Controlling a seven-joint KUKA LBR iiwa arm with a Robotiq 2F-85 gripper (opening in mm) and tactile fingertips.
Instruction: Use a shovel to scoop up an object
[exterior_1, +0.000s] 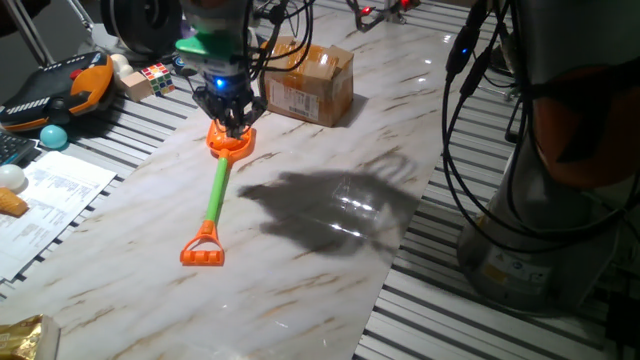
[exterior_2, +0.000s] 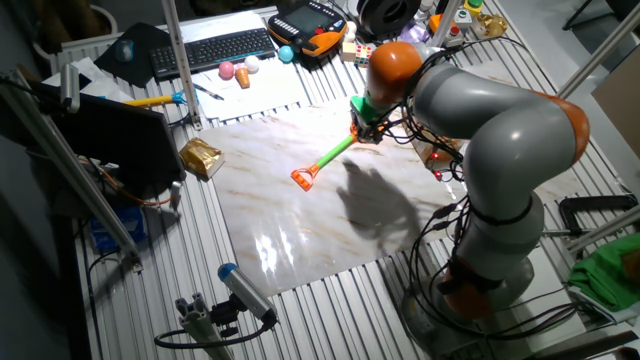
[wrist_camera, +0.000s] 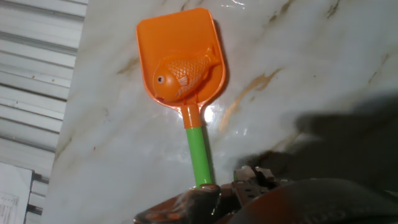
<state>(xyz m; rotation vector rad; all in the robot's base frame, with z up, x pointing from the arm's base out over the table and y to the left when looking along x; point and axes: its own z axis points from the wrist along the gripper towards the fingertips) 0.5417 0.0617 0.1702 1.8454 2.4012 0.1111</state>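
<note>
Marble-patterned tabletop (exterior_1: 300, 290) fills the foreground of one fixed view, and on it lies the long plastic toy shovel (exterior_1: 217, 195), flat. Its orange D-shaped loop end is nearest the camera, its bright green shaft runs away from that end, and its broad orange blade is farthest. Lying flat like this keeps the blade's hollow facing up, which is why the small orange fish-like toy (wrist_camera: 183, 74) can rest in it. The hand view shows the fish inside the blade, toward the neck where the shaft joins, head to one side and tail toward the opposite rim. By that, the scoop itself looks done or close to it, with only a lift, if any, left. Directly above the blade end of the shovel hangs the black two-finger gripper (exterior_1: 232, 124), pointing straight down, its tips drawn near together well above the orange plastic. In the hand view the green shaft runs down to the dark fingers (wrist_camera: 202, 198) at the bottom edge. They are not clamped on the shaft but shut, with nothing between them. Beyond the shovel's blade, just behind the gripper, sits a brown cardboard box (exterior_1: 315, 80). From the other fixed view the grey and orange arm (exterior_2: 500, 130) arches from its base over to the shovel, wrist bent downward, casting a dark shadow (exterior_1: 330, 205) beside the shaft.
</note>
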